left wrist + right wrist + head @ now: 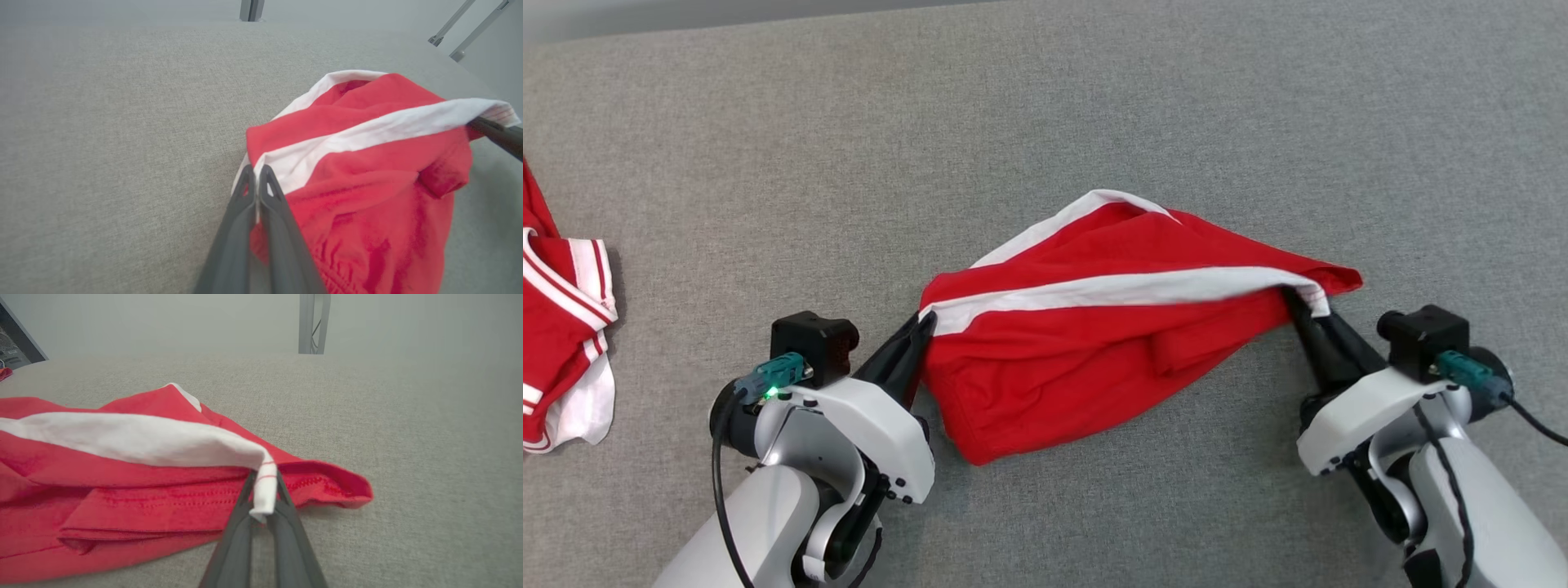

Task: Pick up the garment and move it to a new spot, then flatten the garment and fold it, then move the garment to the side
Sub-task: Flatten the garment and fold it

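While both arms reach in from the near edge, each gripper takes one end of the garment's white band [1127,287]. The left gripper [921,327] is pinched fully together on the left end, with a sliver of white cloth between its fingers. The right gripper [1294,300] nips the right end, whose red-striped tip hangs out between its fingers in the right wrist view.

This looks like the first step, the pick-up, with the grasp made and the lift not yet begun. The next move probably calls for both arms to rise together and keep the band taut. That way the cloth hangs free before it is carried to a new spot.

The garment [1094,351] lies between the two grippers on the grey worktop [1045,106], near the front. It is red, soft and rumpled. A loose fold bunches under the band and a rounded lobe sags toward the robot. Beyond the band, a second white edge peaks at the far side.

Well apart, at the left edge, lies another red-and-white piece [564,327].
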